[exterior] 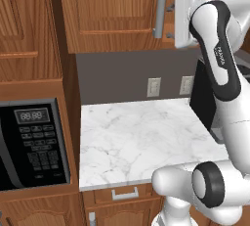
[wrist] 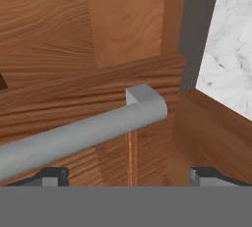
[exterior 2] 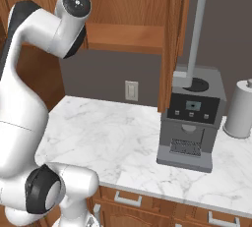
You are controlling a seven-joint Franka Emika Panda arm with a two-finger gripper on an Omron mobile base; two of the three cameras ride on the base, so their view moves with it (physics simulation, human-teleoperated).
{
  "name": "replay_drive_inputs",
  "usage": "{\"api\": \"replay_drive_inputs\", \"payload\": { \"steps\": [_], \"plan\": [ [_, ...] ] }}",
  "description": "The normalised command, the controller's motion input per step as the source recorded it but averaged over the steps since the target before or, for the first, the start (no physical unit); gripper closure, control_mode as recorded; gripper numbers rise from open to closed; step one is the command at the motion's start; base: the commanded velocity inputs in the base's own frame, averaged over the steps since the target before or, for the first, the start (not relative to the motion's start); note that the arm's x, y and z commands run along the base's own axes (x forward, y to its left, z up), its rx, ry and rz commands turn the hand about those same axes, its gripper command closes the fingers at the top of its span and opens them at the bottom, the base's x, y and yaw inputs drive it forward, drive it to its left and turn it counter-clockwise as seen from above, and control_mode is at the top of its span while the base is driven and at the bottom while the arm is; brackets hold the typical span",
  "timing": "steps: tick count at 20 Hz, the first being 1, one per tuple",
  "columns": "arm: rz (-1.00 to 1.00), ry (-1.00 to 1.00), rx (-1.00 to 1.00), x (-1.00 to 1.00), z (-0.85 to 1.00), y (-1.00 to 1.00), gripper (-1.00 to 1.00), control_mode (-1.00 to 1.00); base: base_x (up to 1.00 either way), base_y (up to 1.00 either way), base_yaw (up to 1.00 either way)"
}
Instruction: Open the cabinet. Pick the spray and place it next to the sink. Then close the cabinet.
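Observation:
The cabinet (exterior: 117, 10) is brown wood with raised-panel doors and a long grey bar handle (exterior: 160, 5). My hand (exterior: 188, 12) is raised right beside that handle. In the hand view my gripper (wrist: 128, 176) is open, its fingertips (wrist: 49, 177) wide apart. The handle's end (wrist: 145, 104) lies just beyond them, with nothing held. In the right base view a wooden door panel (exterior 2: 172, 39) stands edge-on, reaching lower than the cabinet's underside, with a grey bar handle (exterior 2: 197, 29) on its right. The spray and the sink are out of view.
A white marble counter (exterior: 132, 142) lies below. A boxy coffee machine (exterior 2: 189, 118) stands on it, with a paper towel roll (exterior 2: 241, 108) to its right. A black microwave (exterior: 31, 144) sits at the left. Low drawers (exterior 2: 128, 199) run under the counter.

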Motion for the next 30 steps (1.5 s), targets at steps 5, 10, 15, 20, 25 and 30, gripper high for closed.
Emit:
{"api": "replay_drive_inputs", "payload": {
  "steps": [5,10,15,20,25,30],
  "plan": [
    [-0.01,-0.04,0.0,-0.79,0.04,-0.14,-1.0,-1.0,0.0,0.0,0.0],
    [-0.01,-0.08,0.0,-0.81,0.06,-0.16,-1.0,-1.0,0.0,0.0,0.0],
    [-0.06,-0.01,-0.03,-0.76,0.04,-0.16,-1.0,-1.0,0.0,0.0,0.0],
    [-0.15,0.0,-0.04,-0.72,0.04,-0.17,-1.0,-1.0,0.0,0.0,0.0],
    [-0.23,0.0,-0.02,-0.68,0.04,-0.19,-1.0,-1.0,0.0,0.0,0.0],
    [-0.32,0.0,0.0,-0.61,0.08,-0.2,-1.0,-1.0,0.0,0.0,0.0]
  ]
}}
